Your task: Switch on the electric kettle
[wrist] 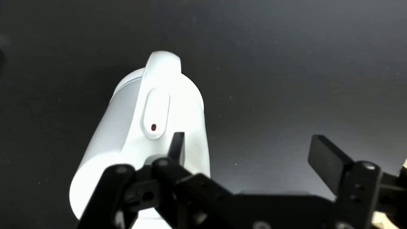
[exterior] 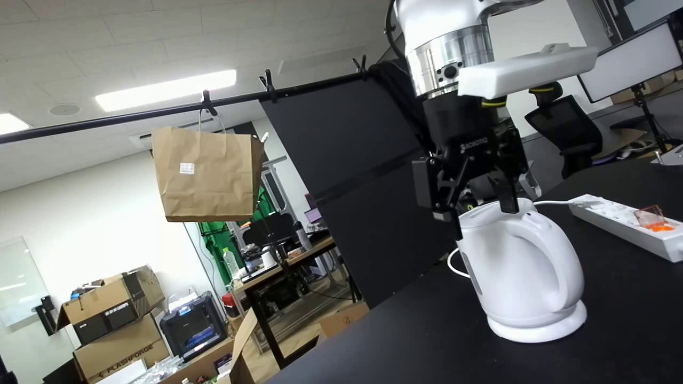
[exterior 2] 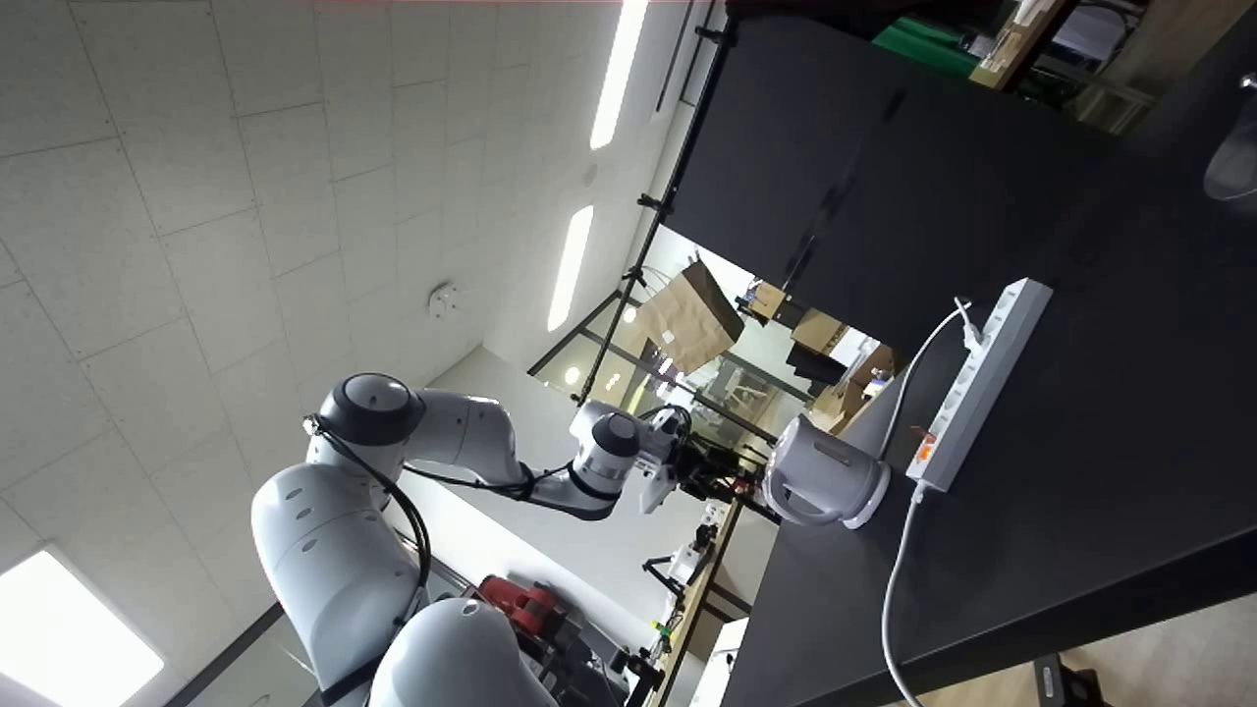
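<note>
The white electric kettle stands upright on its round white base on the black table. It also shows in an exterior view and from above in the wrist view. An oval panel with a small dark red dot lies along its handle. My gripper is open and empty, pointing down at the kettle's top. In the wrist view my gripper has one finger over the kettle top near the panel and the other off to the side above the table. I cannot tell whether a finger touches the kettle.
A white power strip with an orange switch lies near the kettle, with a plug in it. A white cord runs from the plug to the kettle base. A black curtain hangs behind the table.
</note>
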`<state>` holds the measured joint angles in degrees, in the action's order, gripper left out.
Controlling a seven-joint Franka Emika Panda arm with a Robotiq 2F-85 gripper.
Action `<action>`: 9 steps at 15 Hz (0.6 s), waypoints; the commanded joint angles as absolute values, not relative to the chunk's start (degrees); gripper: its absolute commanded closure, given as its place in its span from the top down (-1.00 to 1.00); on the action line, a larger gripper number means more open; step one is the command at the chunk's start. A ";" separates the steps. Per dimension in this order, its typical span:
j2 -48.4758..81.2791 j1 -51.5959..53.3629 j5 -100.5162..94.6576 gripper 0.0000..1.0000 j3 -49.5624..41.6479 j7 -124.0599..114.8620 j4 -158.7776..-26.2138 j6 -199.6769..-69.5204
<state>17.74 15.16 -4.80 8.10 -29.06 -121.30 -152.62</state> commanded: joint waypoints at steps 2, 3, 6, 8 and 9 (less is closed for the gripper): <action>18.12 16.34 -3.93 1.00 6.46 -28.92 -119.01 -148.69; 18.18 16.31 -3.91 1.00 6.43 -28.88 -118.88 -148.23; 18.31 16.05 -3.54 1.00 6.45 -28.56 -118.72 -147.28; 18.42 15.96 -3.30 1.00 6.47 -28.40 -118.62 -146.68; 18.43 15.96 -3.27 1.00 6.47 -28.39 -118.59 -146.34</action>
